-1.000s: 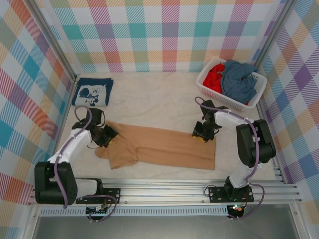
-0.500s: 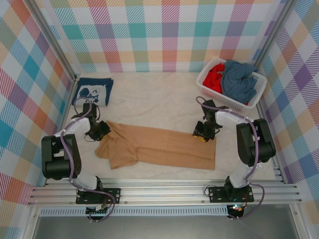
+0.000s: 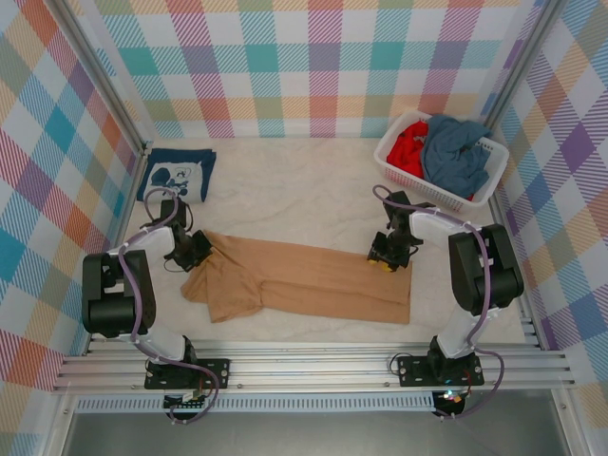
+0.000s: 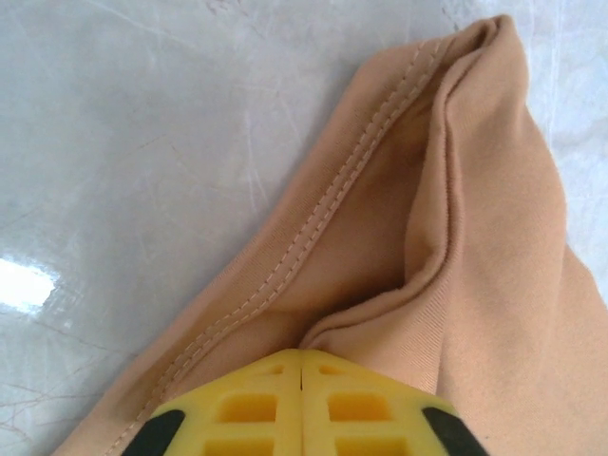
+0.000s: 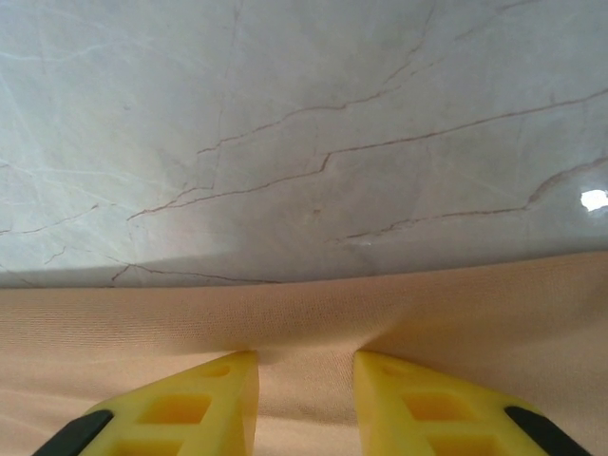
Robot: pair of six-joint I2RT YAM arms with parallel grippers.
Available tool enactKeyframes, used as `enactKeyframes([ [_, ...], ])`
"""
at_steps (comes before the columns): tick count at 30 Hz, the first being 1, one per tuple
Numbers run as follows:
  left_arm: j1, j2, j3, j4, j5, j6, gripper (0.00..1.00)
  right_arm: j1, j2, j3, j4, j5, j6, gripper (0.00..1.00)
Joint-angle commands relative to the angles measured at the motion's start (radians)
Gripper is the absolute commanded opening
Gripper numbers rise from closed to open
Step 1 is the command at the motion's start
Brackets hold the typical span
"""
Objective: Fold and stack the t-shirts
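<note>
Here the tan tee [image 3: 304,280] lies stretched across the near half of the desk [image 3: 304,190], folded into a long band that runs from left to right, with a looser bunch of cloth at its left near corner. The left pincer [image 3: 201,255] sits low at the band's left far corner. In the left wrist view its yellow fingertips [image 4: 256,404] meet with no gap, closed on a fold of tan cloth that runs in between them; a double-stitched hem slants up and away from the tips over the pale marbled surface.

The right pincer [image 3: 383,261] is down at the right far corner of the same tee. In the right wrist view its two fingertips [image 5: 199,399] stand a little apart on the far edge of the cloth. The cloth puckers into the gap between them, but it is not gripped there.

The navy tee [image 3: 178,174], folded with its white print facing up, lies in the left far corner of the desk, well apart from the tan one. The basket [image 3: 392,169] stands in the right far corner, holding a red tee [image 3: 408,147] and a grey-blue tee [image 3: 454,152] crumpled side by side.
</note>
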Motion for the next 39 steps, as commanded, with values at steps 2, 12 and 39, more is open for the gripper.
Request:
enactKeyframes([
  [2, 0.007, -0.098, -0.026, -0.051, -0.058, 0.000, 0.01, -0.006, 0.028, -0.004, -0.027, 0.026, 0.005, 0.31],
  [12, 0.007, -0.149, -0.048, -0.183, -0.189, -0.056, 0.00, -0.006, 0.094, 0.039, -0.082, 0.063, 0.035, 0.28],
  [39, -0.313, -0.589, -0.345, -0.390, -0.198, -0.417, 0.38, -0.005, 0.128, 0.111, -0.121, 0.030, -0.013, 0.29],
])
